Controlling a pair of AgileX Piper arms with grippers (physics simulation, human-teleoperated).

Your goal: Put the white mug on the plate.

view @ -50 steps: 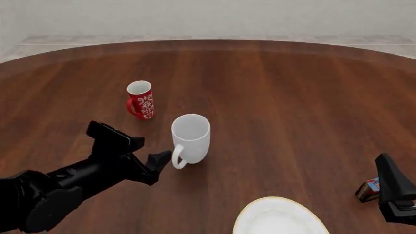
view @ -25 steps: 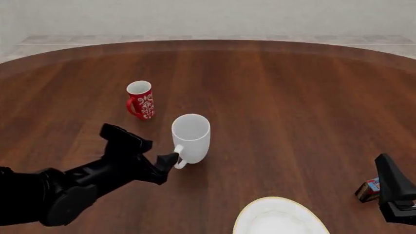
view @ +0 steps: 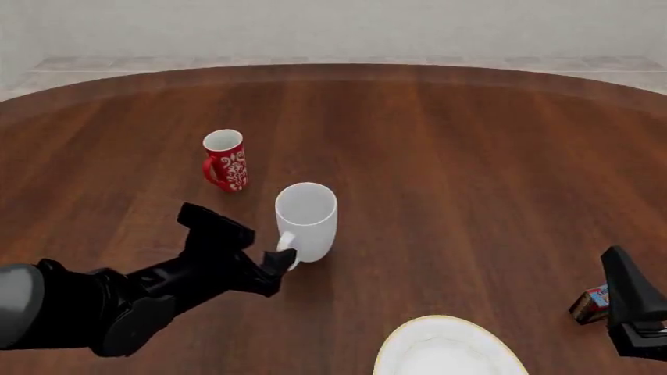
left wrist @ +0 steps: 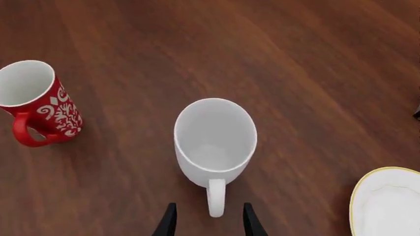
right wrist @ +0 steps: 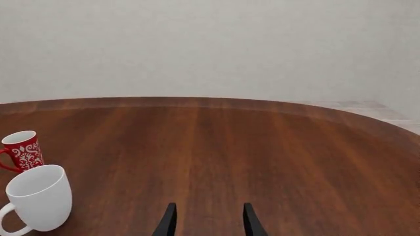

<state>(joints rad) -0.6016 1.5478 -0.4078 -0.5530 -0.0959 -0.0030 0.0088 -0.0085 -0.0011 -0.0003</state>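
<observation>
Brown wood makes up the big round surface (view: 469,156). The left arm (view: 115,301) reaches in low across it. The plate (view: 448,351) lies at the near edge, well apart from the mugs. The white mug (view: 306,220) stands upright in the middle, its handle turned toward the left gripper (left wrist: 208,221). The fingers (left wrist: 168,223) are spread, one on each side of the handle, not pinching it. The right gripper (right wrist: 206,221) hangs over bare wood with its fingers spread too. The small red mug (view: 225,160) stands just behind the white one. A tiny box (view: 590,303) sits near the right arm.
</observation>
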